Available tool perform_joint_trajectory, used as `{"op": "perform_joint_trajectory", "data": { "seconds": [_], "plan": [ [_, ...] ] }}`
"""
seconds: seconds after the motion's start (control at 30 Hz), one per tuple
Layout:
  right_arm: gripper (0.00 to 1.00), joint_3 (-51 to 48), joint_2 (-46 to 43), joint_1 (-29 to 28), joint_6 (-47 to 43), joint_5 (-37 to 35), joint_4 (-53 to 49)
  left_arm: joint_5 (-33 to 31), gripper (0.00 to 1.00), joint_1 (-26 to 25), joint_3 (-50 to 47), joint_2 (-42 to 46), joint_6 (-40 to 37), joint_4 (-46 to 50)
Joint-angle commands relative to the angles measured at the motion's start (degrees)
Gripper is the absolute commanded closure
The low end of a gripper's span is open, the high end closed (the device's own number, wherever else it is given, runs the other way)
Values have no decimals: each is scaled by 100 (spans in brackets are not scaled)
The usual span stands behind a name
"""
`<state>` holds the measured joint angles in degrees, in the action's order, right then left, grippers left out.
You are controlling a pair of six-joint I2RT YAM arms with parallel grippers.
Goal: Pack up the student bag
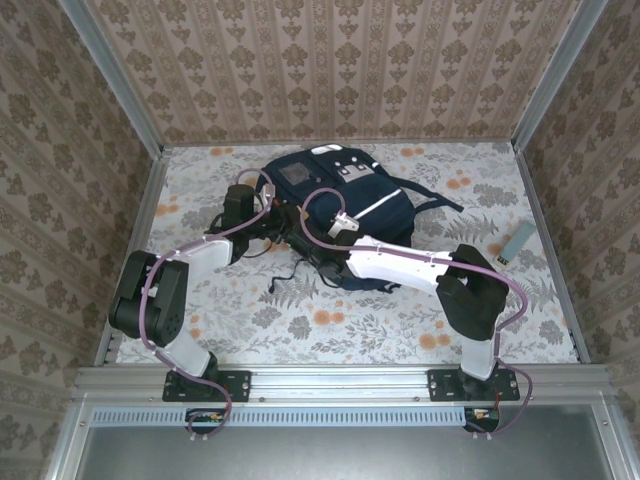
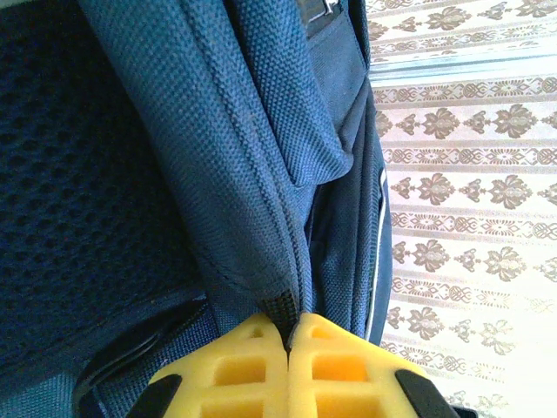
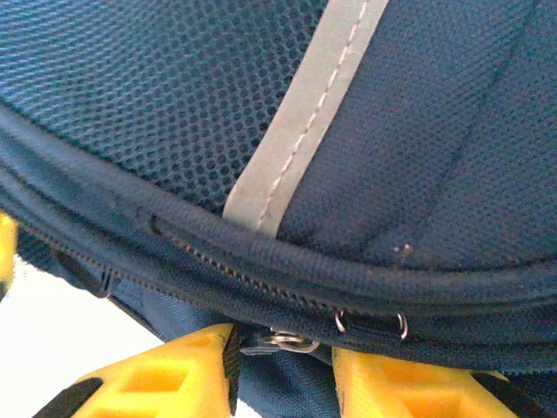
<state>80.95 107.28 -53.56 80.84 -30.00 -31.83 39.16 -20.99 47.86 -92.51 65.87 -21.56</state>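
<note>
Top external view: the student bag (image 1: 335, 185) lies on the floral table (image 1: 500, 320), centre of frame and slightly above. Left wrist view: the left gripper (image 2: 289, 348) is pinched tight on the bag's seam edge. Right wrist view: the right gripper (image 3: 283, 366) stands partly open, with a metal zipper pull (image 3: 287, 340) in the gap between its fingers.

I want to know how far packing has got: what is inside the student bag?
The inside of the student bag is hidden: navy fabric covers it, and the stretch of zip by the right gripper looks closed. The left gripper pinches a fabric seam.
</note>
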Motion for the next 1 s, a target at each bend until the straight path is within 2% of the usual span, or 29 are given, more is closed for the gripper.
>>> {"op": "perform_joint_trajectory", "data": {
  "seconds": [0.0,0.07,0.2,0.3,0.37,0.6,0.83,0.97],
  "plan": [
    [63,189,163,128,116,-154,-188,251,98,-76,48,236,43,-445],
    [60,196,178,129,110,-148,-178,250,98,-83,55,242,40,-445],
    [48,211,235,150,17,-94,-170,250,98,-96,64,235,49,-450],
    [47,246,271,164,-1,-73,-240,264,98,-104,88,241,62,-437],
    [52,248,274,172,52,-125,-348,264,98,-106,105,242,58,-441],
    [82,96,37,176,85,-285,-469,174,99,-106,116,222,-28,-317],
    [94,-489,-611,144,-524,-209,-164,42,98,-12,73,237,-276,-56],
    [100,-824,-987,165,-1229,-4,26,2,100,50,38,207,-377,19]
  ]
}}
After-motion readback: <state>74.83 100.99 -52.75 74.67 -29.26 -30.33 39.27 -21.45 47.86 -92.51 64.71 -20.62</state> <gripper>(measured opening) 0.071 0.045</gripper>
